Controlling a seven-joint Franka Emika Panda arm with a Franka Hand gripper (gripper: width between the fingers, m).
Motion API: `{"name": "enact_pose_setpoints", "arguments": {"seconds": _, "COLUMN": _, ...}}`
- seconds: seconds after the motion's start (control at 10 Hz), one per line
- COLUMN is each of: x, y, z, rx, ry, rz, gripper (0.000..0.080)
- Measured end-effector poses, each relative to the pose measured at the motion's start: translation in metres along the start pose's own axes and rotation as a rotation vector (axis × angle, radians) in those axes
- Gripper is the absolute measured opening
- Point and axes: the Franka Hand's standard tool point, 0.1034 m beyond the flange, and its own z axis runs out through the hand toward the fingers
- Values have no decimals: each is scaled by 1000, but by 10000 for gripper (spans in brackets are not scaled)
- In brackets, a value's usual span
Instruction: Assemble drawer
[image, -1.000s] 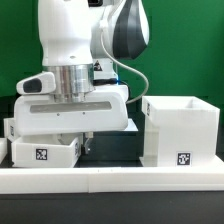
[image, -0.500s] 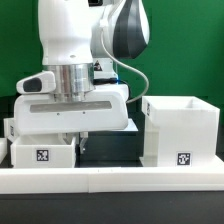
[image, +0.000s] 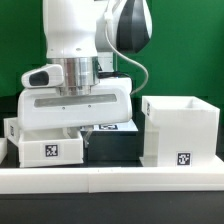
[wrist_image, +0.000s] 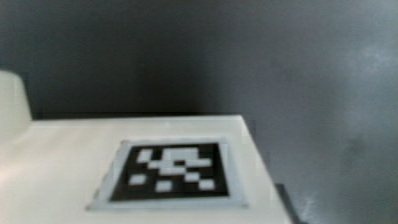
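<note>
A small white open-topped tray (image: 45, 148) with a square tag on its front sits at the exterior view's left, lifted a little off the black table. My gripper (image: 78, 133) is right above its right end and shut on its wall; the fingertips are mostly hidden behind the tray. The large hollow white casing (image: 180, 128) stands at the right, tag low on its front, apart from the tray. In the wrist view a white tagged face of the tray (wrist_image: 71, 150) fills the lower part, very close and blurred.
A second small white tray (image: 9, 129) shows partly behind the first, at the far left. The long low white border rail (image: 110, 180) runs along the front. A tag of the marker board (image: 106, 127) shows behind my gripper. Green backdrop behind.
My gripper has risen and shifted slightly right, and the small tray has come up and to the right with it. The casing has not moved.
</note>
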Motion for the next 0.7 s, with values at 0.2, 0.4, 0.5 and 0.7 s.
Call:
{"name": "enact_pose_setpoints", "arguments": {"seconds": 0.2, "x": -2, "y": 0, "z": 0, "rx": 6, "ry": -9, "rz": -28, "gripper": 42}}
{"name": "enact_pose_setpoints", "arguments": {"seconds": 0.4, "x": -3, "y": 0, "z": 1, "rx": 6, "ry": -12, "rz": -73, "gripper": 42}}
{"name": "enact_pose_setpoints", "arguments": {"seconds": 0.5, "x": -4, "y": 0, "z": 2, "rx": 7, "ry": -13, "rz": -138, "gripper": 42}}
{"name": "enact_pose_setpoints", "arguments": {"seconds": 0.7, "x": -2, "y": -7, "z": 5, "rx": -19, "ry": -11, "rz": -430, "gripper": 42}}
